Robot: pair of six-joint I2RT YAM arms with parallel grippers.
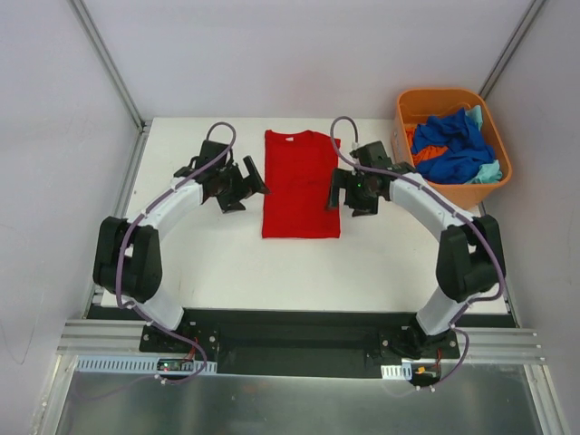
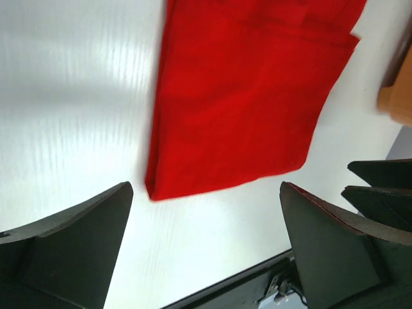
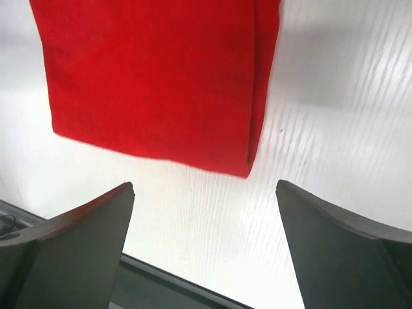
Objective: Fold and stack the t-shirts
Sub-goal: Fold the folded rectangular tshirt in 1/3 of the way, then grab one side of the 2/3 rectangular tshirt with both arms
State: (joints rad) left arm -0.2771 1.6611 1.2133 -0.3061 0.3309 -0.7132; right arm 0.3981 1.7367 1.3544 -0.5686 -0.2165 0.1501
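Note:
A bright red t-shirt (image 1: 300, 183) lies flat in the middle of the white table, its sides folded in to a long rectangle, collar at the far end. My left gripper (image 1: 246, 186) is open and empty just left of it; the left wrist view shows the shirt's near corner (image 2: 244, 96) ahead of the jaws. My right gripper (image 1: 344, 193) is open and empty at the shirt's right edge; the right wrist view shows the hem (image 3: 161, 84) ahead. Blue (image 1: 450, 143), orange (image 1: 428, 154) and pale teal (image 1: 489, 171) shirts lie crumpled in the tub.
A rigid orange plastic tub (image 1: 448, 96) stands at the back right corner of the table (image 1: 217, 263). Grey walls and metal frame posts enclose the table on three sides. The black base rail (image 1: 299, 335) runs along the near edge.

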